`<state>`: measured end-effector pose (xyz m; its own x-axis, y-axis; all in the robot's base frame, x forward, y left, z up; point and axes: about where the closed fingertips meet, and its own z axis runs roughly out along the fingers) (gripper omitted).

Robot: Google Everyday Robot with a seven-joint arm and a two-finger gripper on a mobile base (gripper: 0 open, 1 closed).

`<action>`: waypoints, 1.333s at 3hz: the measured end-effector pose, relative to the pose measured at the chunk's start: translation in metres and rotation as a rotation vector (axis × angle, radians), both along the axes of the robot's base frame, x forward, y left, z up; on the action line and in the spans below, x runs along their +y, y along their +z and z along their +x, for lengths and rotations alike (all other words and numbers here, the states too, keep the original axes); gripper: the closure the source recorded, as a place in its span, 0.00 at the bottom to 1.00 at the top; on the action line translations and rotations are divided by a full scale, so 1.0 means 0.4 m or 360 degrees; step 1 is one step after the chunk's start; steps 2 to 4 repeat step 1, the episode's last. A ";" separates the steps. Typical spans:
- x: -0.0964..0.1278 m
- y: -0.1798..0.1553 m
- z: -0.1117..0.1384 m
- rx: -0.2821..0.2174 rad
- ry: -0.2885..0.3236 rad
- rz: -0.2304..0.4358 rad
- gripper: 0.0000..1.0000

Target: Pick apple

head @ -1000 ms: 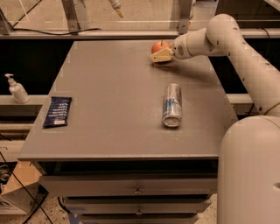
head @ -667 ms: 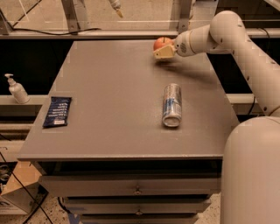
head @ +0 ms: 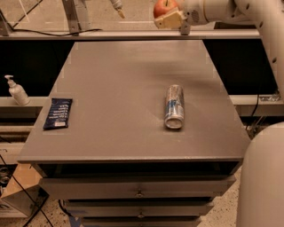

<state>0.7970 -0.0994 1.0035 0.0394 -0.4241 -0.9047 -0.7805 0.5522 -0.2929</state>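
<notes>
The apple [head: 164, 7] is round and red-orange with a short dark stem. It is held in my gripper [head: 167, 16] at the top of the view, well above the far edge of the grey table [head: 120, 88]. The gripper's cream-coloured fingers [head: 168, 20] are shut on the apple from below and beside it. My white arm reaches in from the right.
A silver can [head: 174, 106] lies on its side right of the table's middle. A dark blue packet [head: 58, 113] lies at the left edge. A pump bottle [head: 16, 90] stands on a ledge to the left. Drawers sit under the tabletop.
The gripper has lifted the apple from the table's far right part almost straight up, so it now hangs above the far edge.
</notes>
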 end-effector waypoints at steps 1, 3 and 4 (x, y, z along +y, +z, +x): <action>0.004 0.009 0.000 -0.0036 0.0017 -0.0021 1.00; 0.004 0.009 0.000 -0.0036 0.0017 -0.0021 1.00; 0.004 0.009 0.000 -0.0036 0.0017 -0.0021 1.00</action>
